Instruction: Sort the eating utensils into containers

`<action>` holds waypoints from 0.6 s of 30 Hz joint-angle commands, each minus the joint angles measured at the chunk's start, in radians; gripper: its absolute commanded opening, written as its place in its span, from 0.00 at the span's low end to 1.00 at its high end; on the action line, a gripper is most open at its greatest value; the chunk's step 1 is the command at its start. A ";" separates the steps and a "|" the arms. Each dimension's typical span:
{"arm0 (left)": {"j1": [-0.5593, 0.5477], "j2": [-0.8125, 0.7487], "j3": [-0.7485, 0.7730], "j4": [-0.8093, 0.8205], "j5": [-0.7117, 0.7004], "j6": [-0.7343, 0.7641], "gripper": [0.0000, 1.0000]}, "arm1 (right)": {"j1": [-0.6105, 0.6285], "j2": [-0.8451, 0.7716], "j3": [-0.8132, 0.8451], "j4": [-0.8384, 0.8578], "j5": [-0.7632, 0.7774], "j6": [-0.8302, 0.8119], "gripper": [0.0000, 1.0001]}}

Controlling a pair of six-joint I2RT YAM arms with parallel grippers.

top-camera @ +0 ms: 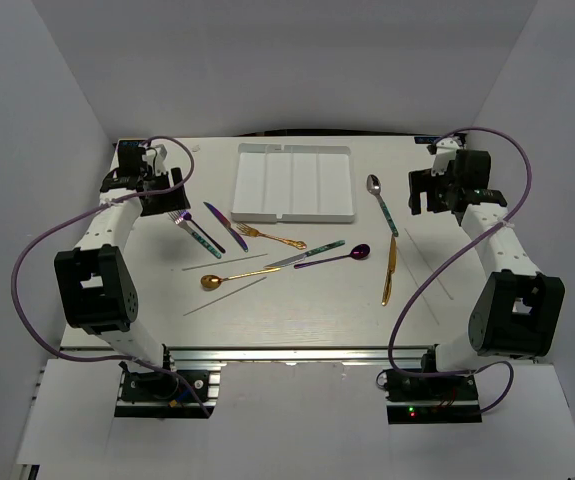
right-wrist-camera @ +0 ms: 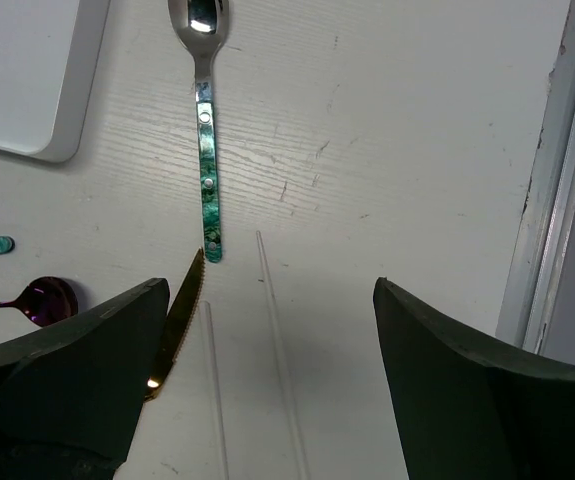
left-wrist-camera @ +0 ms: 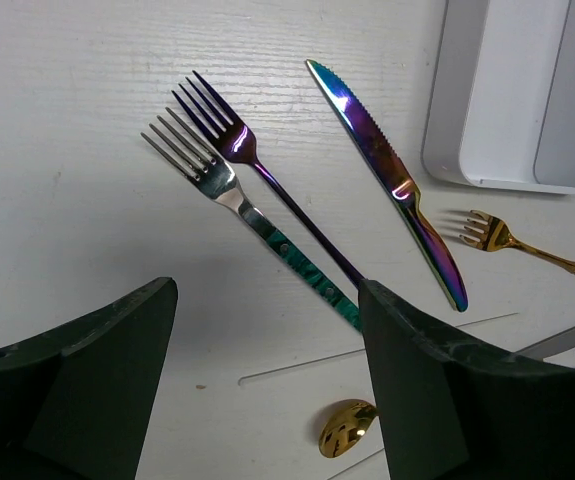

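Note:
The white four-compartment tray (top-camera: 294, 182) is empty at the back centre. On the table lie a teal-handled fork (left-wrist-camera: 217, 185), a purple fork (left-wrist-camera: 237, 145), a purple knife (left-wrist-camera: 387, 165), a gold fork (top-camera: 272, 237), a teal-handled knife (top-camera: 304, 255), a purple spoon (top-camera: 332, 258), a gold spoon (top-camera: 232, 278), a gold knife (top-camera: 390, 270) and a teal-handled spoon (right-wrist-camera: 205, 130). My left gripper (top-camera: 157, 185) is open and empty above the two forks. My right gripper (top-camera: 429, 190) is open and empty, right of the teal-handled spoon.
Thin clear sticks lie on the table at the left (top-camera: 225, 263), below it (top-camera: 225, 296) and at the right (top-camera: 429, 262). The table's right edge (right-wrist-camera: 557, 200) runs close to the right gripper. White walls enclose the table.

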 commanded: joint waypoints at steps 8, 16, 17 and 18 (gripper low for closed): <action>0.000 -0.040 0.021 0.009 0.012 0.056 0.88 | -0.002 0.095 0.124 -0.066 -0.017 -0.050 0.89; -0.002 -0.050 0.036 -0.011 -0.024 0.102 0.89 | 0.024 0.308 0.323 -0.164 0.006 -0.067 0.88; -0.002 -0.052 0.030 -0.011 -0.025 0.099 0.89 | 0.030 0.338 0.384 -0.181 0.014 -0.070 0.88; -0.002 -0.055 0.024 -0.011 -0.025 0.099 0.89 | 0.034 0.365 0.416 -0.219 0.018 -0.071 0.88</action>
